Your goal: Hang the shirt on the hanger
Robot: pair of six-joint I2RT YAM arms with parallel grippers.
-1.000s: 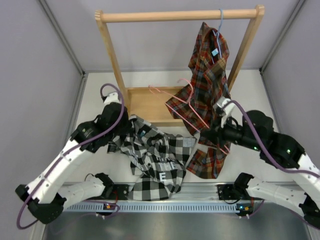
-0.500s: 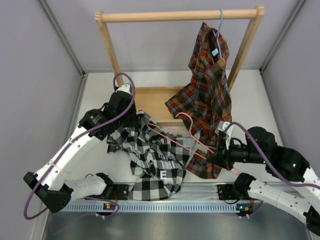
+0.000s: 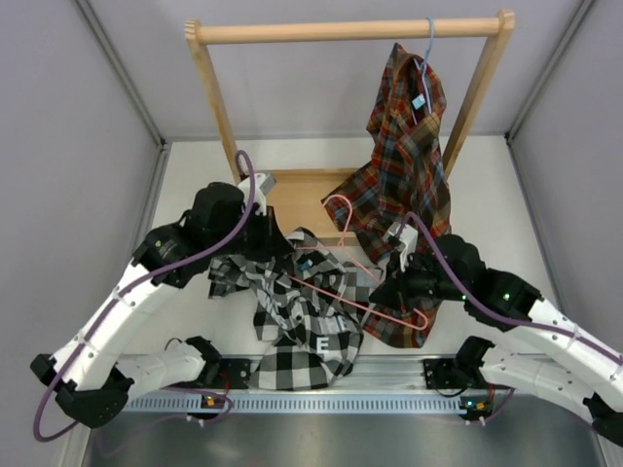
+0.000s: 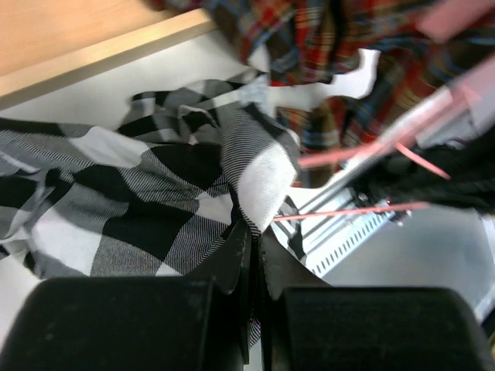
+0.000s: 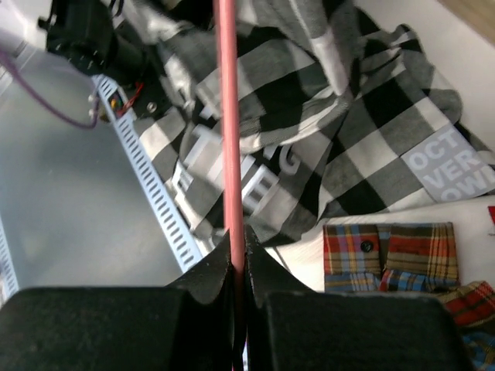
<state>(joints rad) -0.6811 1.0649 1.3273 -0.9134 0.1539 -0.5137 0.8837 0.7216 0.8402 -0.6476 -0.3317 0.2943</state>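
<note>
The black-and-white checked shirt (image 3: 302,316) lies crumpled at the table's near middle, its white lettering facing up. My left gripper (image 3: 275,241) is shut on a raised fold at the shirt's (image 4: 139,185) upper edge, and in the left wrist view the cloth is pinched between the fingertips (image 4: 254,232). The thin pink hanger (image 3: 347,238) slants over the shirt with its hook toward the wooden rack. My right gripper (image 3: 387,290) is shut on the hanger's wire (image 5: 227,116), which runs straight out from between the jaws (image 5: 238,236) above the shirt (image 5: 348,116).
A red, orange and blue plaid shirt (image 3: 404,165) hangs on a light blue hanger (image 3: 428,44) from the wooden rack's rail (image 3: 350,31), its hem draping onto the table beside my right arm. The rack's wooden base (image 3: 287,199) sits behind the checked shirt. A slotted metal rail (image 3: 389,399) lines the near edge.
My right arm swung left, carrying the pink hanger from the plaid shirt over the checked shirt. My left gripper shifted right and lifted the held fold.
</note>
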